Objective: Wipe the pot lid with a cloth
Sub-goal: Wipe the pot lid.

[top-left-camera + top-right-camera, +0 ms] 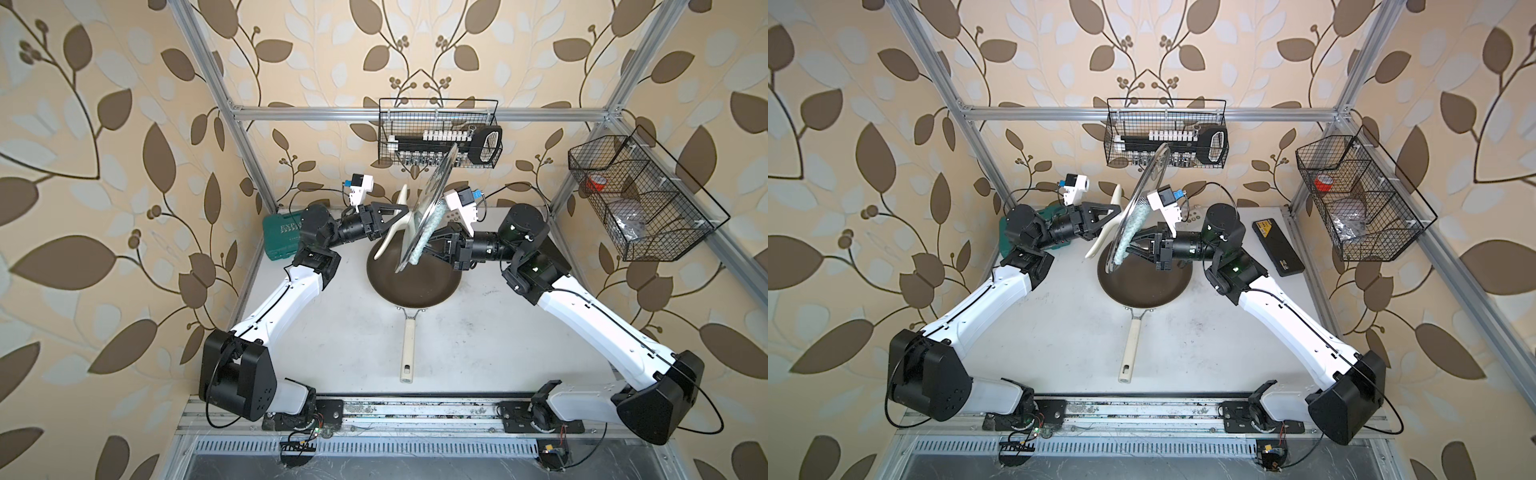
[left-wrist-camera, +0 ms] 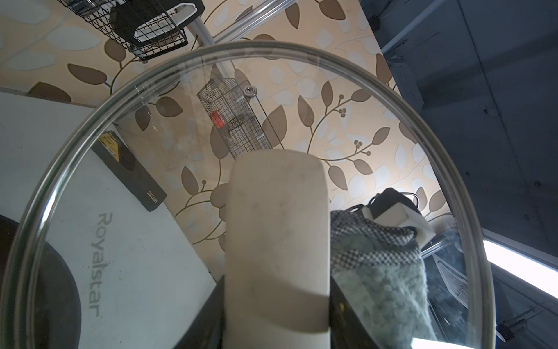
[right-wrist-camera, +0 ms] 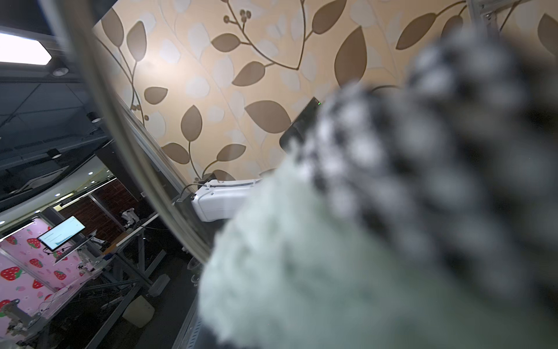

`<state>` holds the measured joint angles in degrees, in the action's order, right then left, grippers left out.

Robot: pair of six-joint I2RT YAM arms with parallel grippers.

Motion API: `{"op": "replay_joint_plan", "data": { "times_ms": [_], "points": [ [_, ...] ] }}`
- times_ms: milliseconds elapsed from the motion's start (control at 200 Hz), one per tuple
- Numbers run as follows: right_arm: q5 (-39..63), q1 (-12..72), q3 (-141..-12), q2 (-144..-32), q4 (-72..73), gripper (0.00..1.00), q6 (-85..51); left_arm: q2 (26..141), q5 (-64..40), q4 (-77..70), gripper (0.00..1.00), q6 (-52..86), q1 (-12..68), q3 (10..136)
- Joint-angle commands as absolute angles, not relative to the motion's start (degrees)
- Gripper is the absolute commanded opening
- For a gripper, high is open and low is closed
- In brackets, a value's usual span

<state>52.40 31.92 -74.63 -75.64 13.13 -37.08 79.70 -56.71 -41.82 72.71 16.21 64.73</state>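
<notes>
Blurred and close to the right wrist camera, the cloth (image 3: pixel 302 287) fills most of that view, pale green-grey with a black-and-white checked part. The right gripper (image 1: pixel 1128 248) pinches it, jaws pressed together, and lays it flat against the pot lid (image 1: pixel 1144 195), on the glass face away from the bar handle (image 2: pixel 276 226). From the other side the left gripper (image 1: pixel 400 215) is clamped on that cream bar handle, holding the lid up on edge, steeply tilted, clear of the counter (image 1: pixel 353 332). Under the lid's lower rim sits the dark frying pan (image 1: pixel 411 286), its pan handle (image 1: pixel 408 349) pointing toward the arm bases. A green case (image 1: pixel 280 237) lies behind the left arm, a black case (image 1: pixel 1277 247) beside the right.
</notes>
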Motion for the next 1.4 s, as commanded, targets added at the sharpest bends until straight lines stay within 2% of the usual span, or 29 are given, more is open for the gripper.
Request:
{"op": "replay_joint_plan", "data": {
  "times_ms": [0,320,490,660,765,950,1155,1395],
  "points": [
    [50.8,29.6,-78.5,-77.5,11.7,0.0,-35.2,74.5,-54.2,-56.1,0.0,72.8,16.7,68.1],
    [50.3,22.6,-84.2,-88.2,15.9,0.0,-37.3,72.5,-54.1,-56.0,0.0,73.0,16.7,67.1],
    [51.6,22.1,-84.4,-93.6,16.7,0.0,-37.6,71.2,-54.1,-55.2,0.0,72.3,16.7,67.0],
    [53.4,24.1,-79.0,-94.6,22.0,0.0,-40.5,69.7,-53.4,-51.8,0.0,69.1,16.7,66.6],
    [54.7,26.2,-74.9,-92.7,23.9,0.0,-41.4,68.5,-52.2,-46.0,0.0,63.8,16.7,65.7],
    [55.7,27.6,-67.2,-85.7,28.8,0.0,-45.4,64.2,-48.0,-26.2,0.0,46.2,16.7,65.2],
    [52.4,26.6,-68.3,-76.1,8.5,0.0,-36.6,62.7,-43.4,-10.4,0.0,33.4,16.7,67.0],
    [47.5,21.3,-70.5,-70.2,-12.5,0.0,-28.9,63.8,-36.4,6.9,0.0,19.9,16.7,73.6]
  ]
}}
